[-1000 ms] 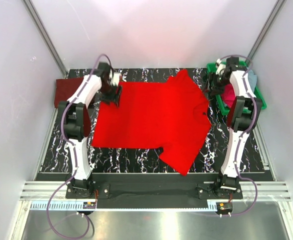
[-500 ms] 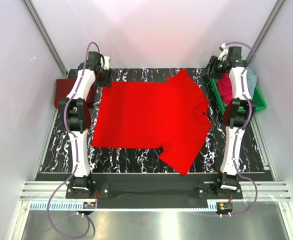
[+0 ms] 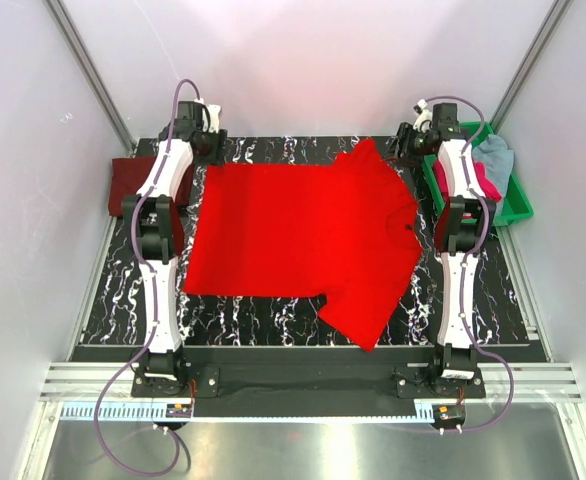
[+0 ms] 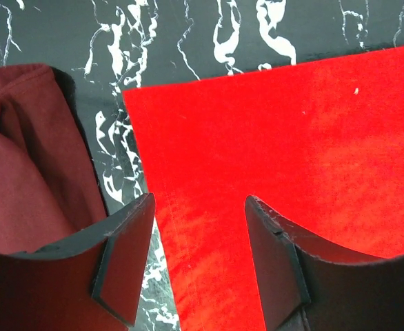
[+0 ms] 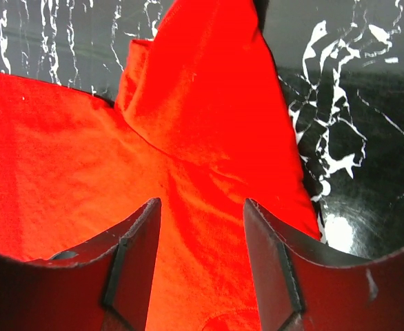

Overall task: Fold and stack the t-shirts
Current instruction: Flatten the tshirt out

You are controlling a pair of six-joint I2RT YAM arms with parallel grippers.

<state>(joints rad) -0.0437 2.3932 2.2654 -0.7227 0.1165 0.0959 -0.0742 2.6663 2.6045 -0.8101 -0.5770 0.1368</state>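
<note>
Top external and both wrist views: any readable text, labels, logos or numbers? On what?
None readable.
The red t-shirt is plain: no print or tag shows in any view.
The maroon t-shirt and the green tray show no marking.
The small orange part at the left arm's base is too small to tell whether it carries text.

On the black, white-veined table (image 3: 273, 310): bright red t-shirt (image 3: 303, 235) spread flat mid-table, dark maroon t-shirt (image 3: 128, 185) at left edge, green tray (image 3: 514, 207) far right.
</note>
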